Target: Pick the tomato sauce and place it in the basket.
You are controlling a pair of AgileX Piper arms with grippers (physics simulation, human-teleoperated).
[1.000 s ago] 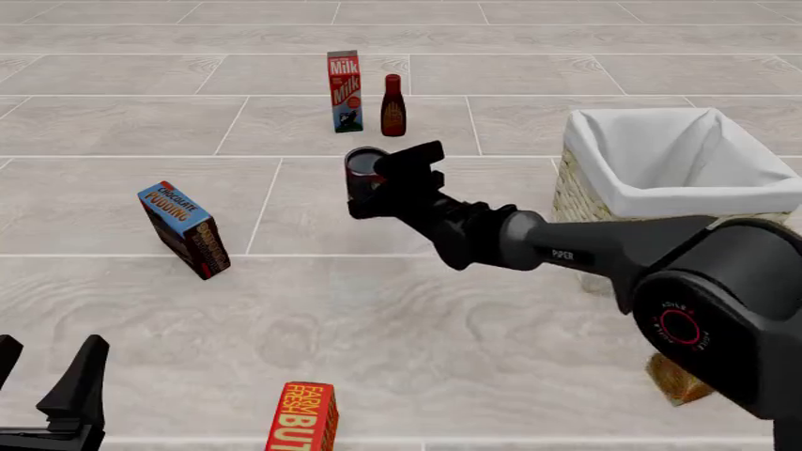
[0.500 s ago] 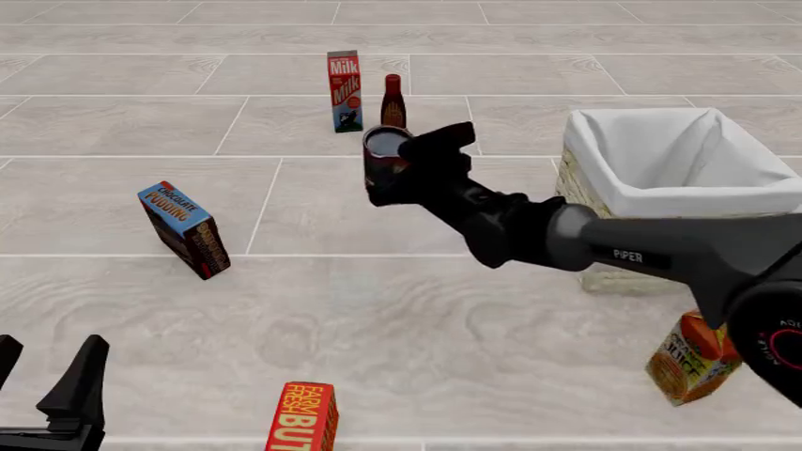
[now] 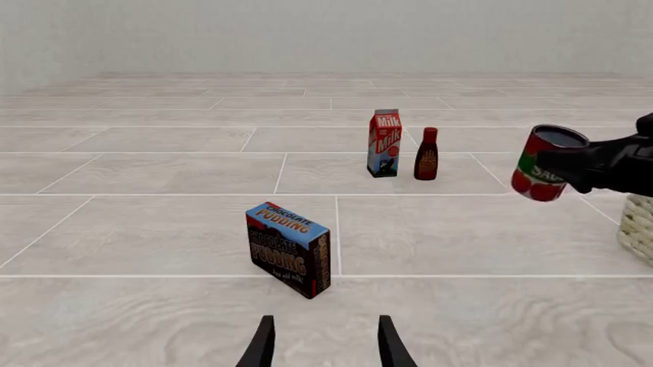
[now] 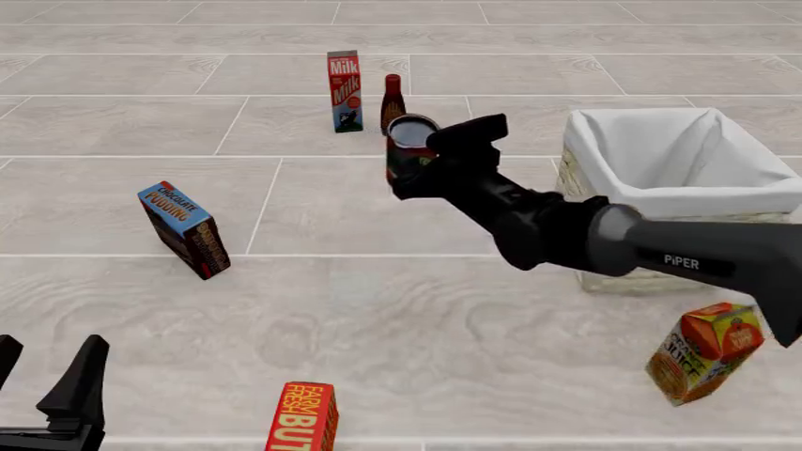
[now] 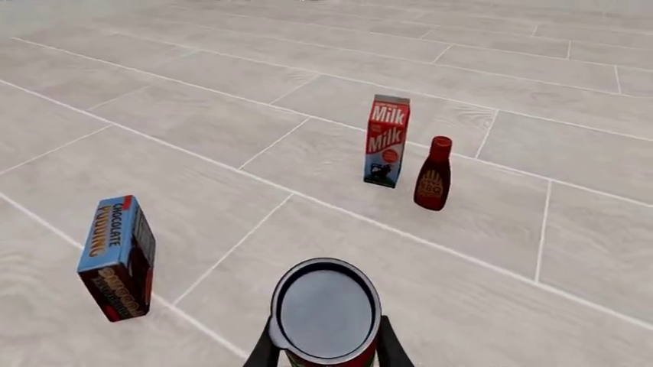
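We see the tomato sauce (image 5: 326, 313) clamped between the right gripper (image 5: 326, 348) jaws, its dark metal top facing us. Beyond it on the floor stand a milk carton (image 5: 386, 141) and a dark red bottle (image 5: 433, 174) — just beside each other — with a chocolate pudding box (image 5: 118, 257) well apart from both.

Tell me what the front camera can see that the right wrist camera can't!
Only the front view shows the basket, the butter box, the orange juice carton, the right arm, and the left end effector low at the near edge.

Only the right wrist view looks straight down on the dark metal lid of the tomato sauce, between the right end effector's fingers.

Both show the tomato sauce can lifted off the floor, the milk carton, the dark red bottle and the chocolate pudding box.
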